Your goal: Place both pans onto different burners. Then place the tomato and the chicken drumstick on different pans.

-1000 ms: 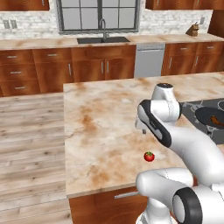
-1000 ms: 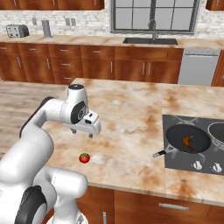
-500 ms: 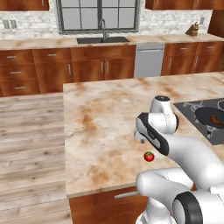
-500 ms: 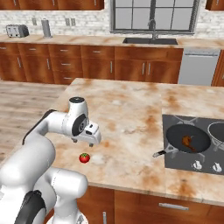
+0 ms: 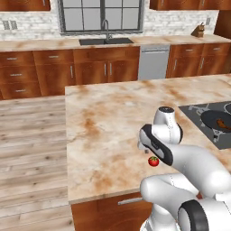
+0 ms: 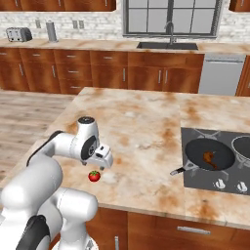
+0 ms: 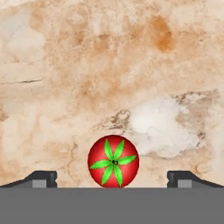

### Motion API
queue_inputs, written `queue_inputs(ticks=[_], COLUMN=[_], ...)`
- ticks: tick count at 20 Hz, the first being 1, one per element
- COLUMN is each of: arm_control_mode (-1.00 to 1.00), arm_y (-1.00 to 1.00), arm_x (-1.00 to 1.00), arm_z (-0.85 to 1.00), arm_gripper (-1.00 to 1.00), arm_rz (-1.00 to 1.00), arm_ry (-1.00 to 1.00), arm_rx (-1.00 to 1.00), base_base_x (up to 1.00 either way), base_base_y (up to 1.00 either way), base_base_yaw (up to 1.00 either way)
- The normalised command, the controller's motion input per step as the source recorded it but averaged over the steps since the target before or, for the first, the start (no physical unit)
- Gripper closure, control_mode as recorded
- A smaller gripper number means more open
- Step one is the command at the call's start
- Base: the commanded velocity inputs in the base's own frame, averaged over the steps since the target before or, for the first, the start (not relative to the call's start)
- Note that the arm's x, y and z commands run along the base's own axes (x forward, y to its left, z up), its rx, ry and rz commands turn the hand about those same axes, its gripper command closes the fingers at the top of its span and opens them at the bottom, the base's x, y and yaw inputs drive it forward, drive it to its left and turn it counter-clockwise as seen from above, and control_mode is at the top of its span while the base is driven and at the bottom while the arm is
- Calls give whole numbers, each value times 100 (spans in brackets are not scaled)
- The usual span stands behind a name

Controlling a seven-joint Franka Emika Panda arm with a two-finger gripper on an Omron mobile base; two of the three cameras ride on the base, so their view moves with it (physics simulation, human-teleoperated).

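A red tomato (image 7: 113, 161) lies on the marble counter (image 6: 146, 127), near its front edge. Directly above it hangs the robot's gripper (image 7: 112, 178), jaws spread wide, one fingertip on either side, not touching it. Far to the right, a black pan (image 6: 211, 155) on the cooktop (image 6: 195, 181) holds the chicken drumstick (image 6: 209, 157); a second pan (image 6: 242, 146) sits beside it, seemingly bare. The step looks like picking up the tomato: next, lower and close.
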Motion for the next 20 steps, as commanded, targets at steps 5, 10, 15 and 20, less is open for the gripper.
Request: queue_inputs(ticks=[5,10,15,20], arm_control_mode=[-100,-100,-100,-100], arm_y=[0,0,0,0], arm_x=[-2,-15,-10,0], arm_z=[-15,-11,-20,-15], arm_gripper=[-100,-100,-100,-100], arm_rz=[0,0,0,0], arm_ry=[0,0,0,0], arm_rx=[0,0,0,0], base_base_x=[0,0,0,0], base_base_y=[0,0,0,0], base_base_yaw=[0,0,0,0])
